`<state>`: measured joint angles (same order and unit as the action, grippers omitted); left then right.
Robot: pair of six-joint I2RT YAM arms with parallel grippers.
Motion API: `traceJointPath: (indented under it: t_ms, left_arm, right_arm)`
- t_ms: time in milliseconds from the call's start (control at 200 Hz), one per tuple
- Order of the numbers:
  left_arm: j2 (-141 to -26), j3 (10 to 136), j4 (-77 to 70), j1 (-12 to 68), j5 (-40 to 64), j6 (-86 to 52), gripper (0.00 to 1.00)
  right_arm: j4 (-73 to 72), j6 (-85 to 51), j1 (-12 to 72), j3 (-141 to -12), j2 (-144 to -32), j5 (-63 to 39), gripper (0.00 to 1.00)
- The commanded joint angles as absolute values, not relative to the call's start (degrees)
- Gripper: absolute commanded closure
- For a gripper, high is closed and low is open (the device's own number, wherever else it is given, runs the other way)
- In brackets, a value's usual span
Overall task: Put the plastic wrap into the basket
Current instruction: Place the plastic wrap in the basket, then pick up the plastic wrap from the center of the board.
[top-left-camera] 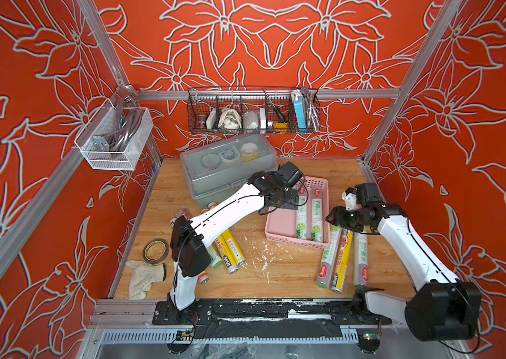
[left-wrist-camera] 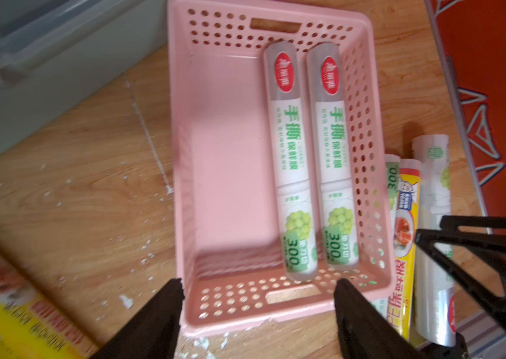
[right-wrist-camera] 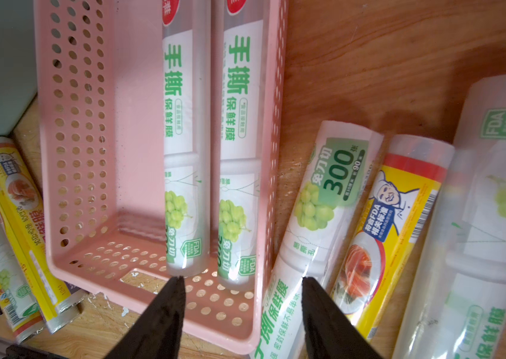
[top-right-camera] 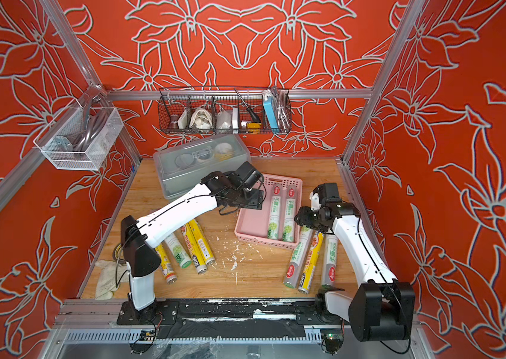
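On the desk [top-left-camera: 276,281], right of centre, sits the pink basket [top-left-camera: 279,222], just in front of a grey lidded box [top-left-camera: 226,167]. Inside it lie two white-green rolls of plastic wrap [left-wrist-camera: 292,161], side by side with a narrow gap between them, red logos toward the far end, packed along the long wall on the right arm's side; the other half of the floor shows plain pink. The left claw [left-wrist-camera: 258,283] hangs above the basket, fingers spread wide, nothing between them. The right claw [right-wrist-camera: 242,279] hangs over the basket's near corner on its own side, fingers parted, gripping nothing. Three more rolls [top-left-camera: 343,262] lie on the desk just beside that corner, parallel: white-green, yellow, white-green. A second cluster of rolls [top-right-camera: 194,245], yellow and white-green, lies on the desk beneath the left forearm [top-right-camera: 177,214], partly hidden by it. At the desk's left edge, a brown tape ring [top-left-camera: 156,251] lies beside a pale work glove [top-left-camera: 144,278]. White flecks [top-left-camera: 264,251] are scattered over the wood in front of the basket
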<state>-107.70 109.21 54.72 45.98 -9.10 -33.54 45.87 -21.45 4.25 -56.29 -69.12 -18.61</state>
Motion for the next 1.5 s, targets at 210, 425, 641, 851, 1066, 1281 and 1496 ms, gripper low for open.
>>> traceJointPath:
  t_ms: [210, 425, 641, 851, 1066, 1281, 1496]
  left_arm:
    - [-94.5, 84.7, 56.6, 35.2, -11.4, -41.5, 0.23]
    - [-92.5, 73.3, 51.6, 30.7, -10.0, -46.1, 0.22]
    - [-91.5, 66.7, 45.2, 28.6, -8.4, -48.2, 0.21]
    - [-93.1, 64.7, 43.2, 26.6, -6.8, -49.2, 0.2]
    - [-94.9, 64.5, 42.8, 26.0, -6.1, -49.8, 0.19]
    - [-96.9, 63.2, 42.7, 25.8, -4.5, -49.7, 0.18]
    - [-98.6, 62.8, 43.1, 25.8, -5.0, -49.6, 0.16]
  right_arm:
    - [45.8, -21.9, 9.3, -58.2, -69.4, -20.8, 0.4]
    - [44.5, -23.4, 12.8, -58.3, -70.6, -20.2, 0.4]
    - [44.7, -23.5, 14.0, -58.6, -71.2, -19.6, 0.4]
    - [44.9, -23.1, 14.0, -58.7, -71.1, -19.5, 0.39]
    - [44.9, -23.0, 14.0, -58.7, -71.4, -19.3, 0.39]
    - [45.4, -22.8, 14.0, -58.8, -71.2, -19.1, 0.39]
    - [45.2, -22.9, 14.0, -58.5, -71.4, -19.4, 0.39]
